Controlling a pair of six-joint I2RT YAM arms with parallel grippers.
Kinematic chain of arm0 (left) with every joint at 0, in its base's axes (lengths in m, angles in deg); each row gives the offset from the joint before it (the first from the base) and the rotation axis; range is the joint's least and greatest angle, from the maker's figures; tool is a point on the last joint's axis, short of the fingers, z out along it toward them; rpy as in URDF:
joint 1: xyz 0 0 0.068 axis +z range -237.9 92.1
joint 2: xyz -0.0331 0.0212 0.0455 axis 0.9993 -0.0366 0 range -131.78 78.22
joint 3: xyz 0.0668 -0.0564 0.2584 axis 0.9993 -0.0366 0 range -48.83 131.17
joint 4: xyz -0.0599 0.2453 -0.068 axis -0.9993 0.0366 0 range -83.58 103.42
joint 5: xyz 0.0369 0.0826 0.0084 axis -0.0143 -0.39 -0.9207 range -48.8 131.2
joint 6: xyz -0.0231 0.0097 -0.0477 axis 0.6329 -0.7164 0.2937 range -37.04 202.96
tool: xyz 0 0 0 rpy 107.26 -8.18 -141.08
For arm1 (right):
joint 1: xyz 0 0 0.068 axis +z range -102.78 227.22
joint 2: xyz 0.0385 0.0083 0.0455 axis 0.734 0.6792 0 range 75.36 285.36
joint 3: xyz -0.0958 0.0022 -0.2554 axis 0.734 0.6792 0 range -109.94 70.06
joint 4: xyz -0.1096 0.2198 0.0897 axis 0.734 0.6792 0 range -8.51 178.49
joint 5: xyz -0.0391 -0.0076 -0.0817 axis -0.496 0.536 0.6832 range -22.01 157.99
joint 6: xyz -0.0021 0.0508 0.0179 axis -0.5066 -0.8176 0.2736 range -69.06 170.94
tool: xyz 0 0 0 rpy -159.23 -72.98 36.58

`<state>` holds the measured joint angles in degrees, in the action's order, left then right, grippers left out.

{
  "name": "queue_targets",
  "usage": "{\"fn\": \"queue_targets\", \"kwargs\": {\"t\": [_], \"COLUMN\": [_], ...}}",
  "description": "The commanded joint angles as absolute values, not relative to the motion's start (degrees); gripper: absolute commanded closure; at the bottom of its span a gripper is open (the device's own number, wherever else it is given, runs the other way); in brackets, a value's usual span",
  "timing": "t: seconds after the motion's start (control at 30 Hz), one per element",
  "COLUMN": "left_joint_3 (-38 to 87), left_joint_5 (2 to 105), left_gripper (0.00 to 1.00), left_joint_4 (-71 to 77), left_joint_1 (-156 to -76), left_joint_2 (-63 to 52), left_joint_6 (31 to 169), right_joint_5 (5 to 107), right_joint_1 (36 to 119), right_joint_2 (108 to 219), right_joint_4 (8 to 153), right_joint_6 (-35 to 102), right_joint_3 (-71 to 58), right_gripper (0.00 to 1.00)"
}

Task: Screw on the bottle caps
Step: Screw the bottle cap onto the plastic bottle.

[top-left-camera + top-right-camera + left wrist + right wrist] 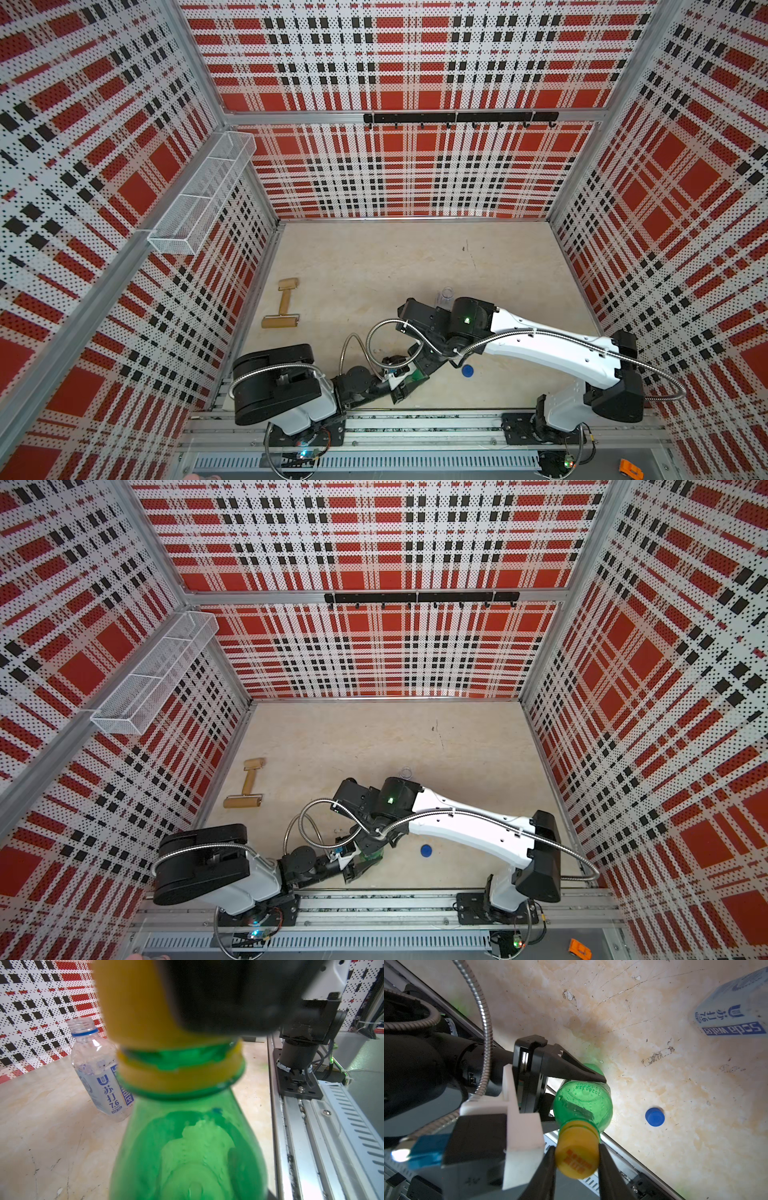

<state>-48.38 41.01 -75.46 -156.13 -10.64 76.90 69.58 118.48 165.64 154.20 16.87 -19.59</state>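
left arm (216, 866) and right arm (469, 829) crowd together at the front of the table (374, 737), sliver of green bottle (371, 856) showing between them, blue cap (426, 850) lying near it, wooden roller (245, 783) off left

In both top views the green bottle (419, 375) is just a sliver where the left arm (365, 386) and right arm (540, 349) meet, its yellow cap (577, 1153) buried under them. Past the green bottle, the clear bottle (445, 296) peeks out, lower half behind the right arm. Left wrist view: the right hand (187, 1007) atop the green bottle is one dark blur, and the bottle's base runs off the frame. Right wrist view: cap print smeared, unreadable; clear bottle's neck cut by the edge.
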Motion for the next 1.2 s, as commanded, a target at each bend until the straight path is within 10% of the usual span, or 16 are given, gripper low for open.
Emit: {"fn": "queue_targets", "kwargs": {"t": [0.0, 0.27, 0.33, 0.73, 1.17], "left_joint_3": [-46.68, -46.77, -46.83, -46.88, -46.97], "left_joint_5": [42.04, 42.23, 42.34, 44.36, 50.58], "left_gripper": [0.48, 0.48, 0.48, 0.47, 0.45], "left_joint_4": [-81.99, -82.00, -81.93, -81.95, -81.26], "left_joint_1": [-157.29, -157.60, -157.53, -157.36, -155.35], "left_joint_2": [-9.75, -9.64, -9.68, -9.78, -10.37], "left_joint_6": [73.38, 73.21, 73.12, 73.59, 75.71], "right_joint_5": [64.12, 71.68, 75.00, 94.82, 67.66], "right_joint_1": [118.86, 116.76, 116.03, 111.49, 117.30], "right_joint_2": [167.71, 160.76, 158.20, 142.66, 151.88], "right_joint_4": [142.42, 144.83, 145.27, 141.92, 156.74], "right_joint_6": [11.57, 15.22, 16.94, 25.66, 52.88], "right_joint_3": [-22.79, -25.86, -26.24, -18.86, -21.70], "right_gripper": [0.83, 0.47, 0.00, 0.00, 0.17]}}
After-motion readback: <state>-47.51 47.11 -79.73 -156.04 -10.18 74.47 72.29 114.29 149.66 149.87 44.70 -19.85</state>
